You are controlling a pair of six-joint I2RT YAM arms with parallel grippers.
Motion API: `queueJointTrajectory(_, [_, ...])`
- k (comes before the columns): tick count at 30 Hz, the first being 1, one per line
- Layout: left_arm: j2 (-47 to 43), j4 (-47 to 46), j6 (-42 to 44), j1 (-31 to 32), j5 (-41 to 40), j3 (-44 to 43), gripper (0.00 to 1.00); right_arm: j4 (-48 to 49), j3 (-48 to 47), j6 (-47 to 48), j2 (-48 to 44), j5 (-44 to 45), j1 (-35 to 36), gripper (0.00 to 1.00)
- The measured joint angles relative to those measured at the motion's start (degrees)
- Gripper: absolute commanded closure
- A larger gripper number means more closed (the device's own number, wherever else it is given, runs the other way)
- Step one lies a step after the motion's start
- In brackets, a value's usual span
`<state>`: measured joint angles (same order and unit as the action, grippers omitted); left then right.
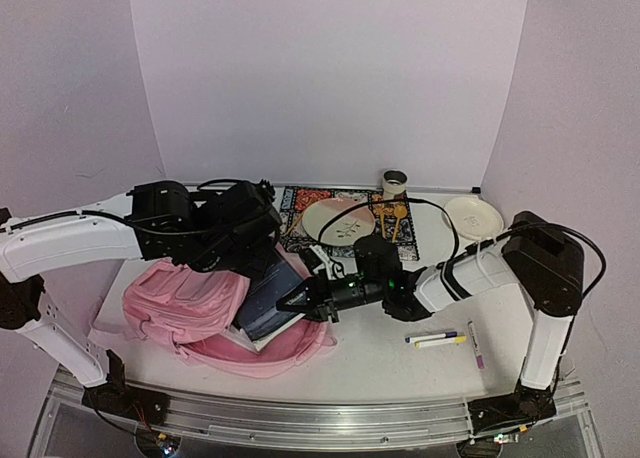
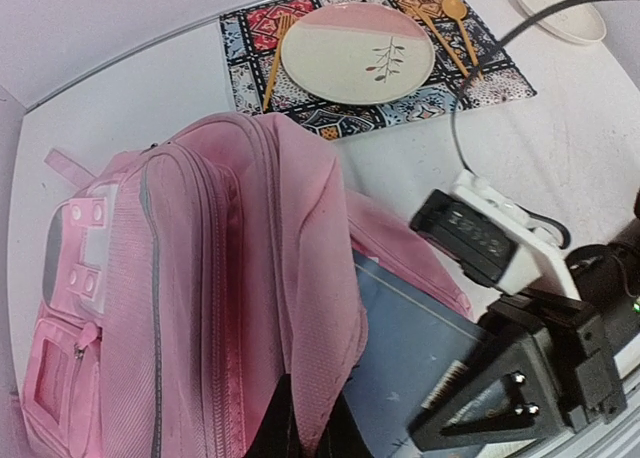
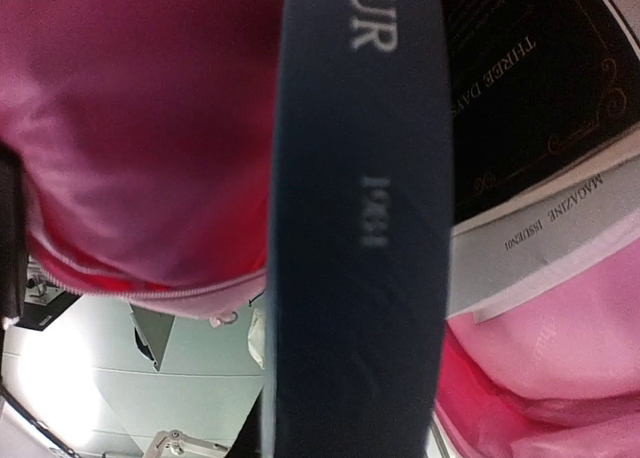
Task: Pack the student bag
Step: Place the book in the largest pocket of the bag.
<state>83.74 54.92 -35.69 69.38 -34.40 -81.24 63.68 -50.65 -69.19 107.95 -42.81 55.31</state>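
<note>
The student bag (image 1: 185, 308) is a large pink backpack lying at the front left, its main opening facing right. My left gripper (image 2: 305, 433) is shut on the edge of the bag's upper flap (image 2: 320, 278) and holds it lifted; from above, this gripper (image 1: 262, 261) sits over the opening. My right gripper (image 1: 297, 303) is shut on a dark blue book (image 1: 270, 298) that lies partly inside the opening. In the right wrist view the book's spine (image 3: 360, 228) fills the middle, with pink lining (image 3: 130, 128) around it. A magazine (image 3: 540, 248) lies inside beside it.
Behind the bag lies a patterned placemat (image 1: 300, 223) with a cream plate (image 1: 338, 221) and wooden cutlery (image 1: 392, 221). A cup (image 1: 394, 184) and a white dish (image 1: 474, 217) stand at the back right. Markers (image 1: 436, 337) and a pen (image 1: 475, 344) lie at the front right.
</note>
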Motion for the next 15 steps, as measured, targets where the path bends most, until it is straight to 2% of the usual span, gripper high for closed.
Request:
queueJointTrajectory(7, [-0.15, -2.99, 1.6, -0.09, 5.26, 1.26, 1.0, -6.59, -9.23, 0.46, 5.66, 0.18, 0.0, 0.96])
queueJointTrajectory(15, [-2.32, -5.56, 2.79, -0.51, 9.49, 2.45, 1.0, -21.82, -21.13, 6.45, 9.6, 1.7, 0.07, 0.88])
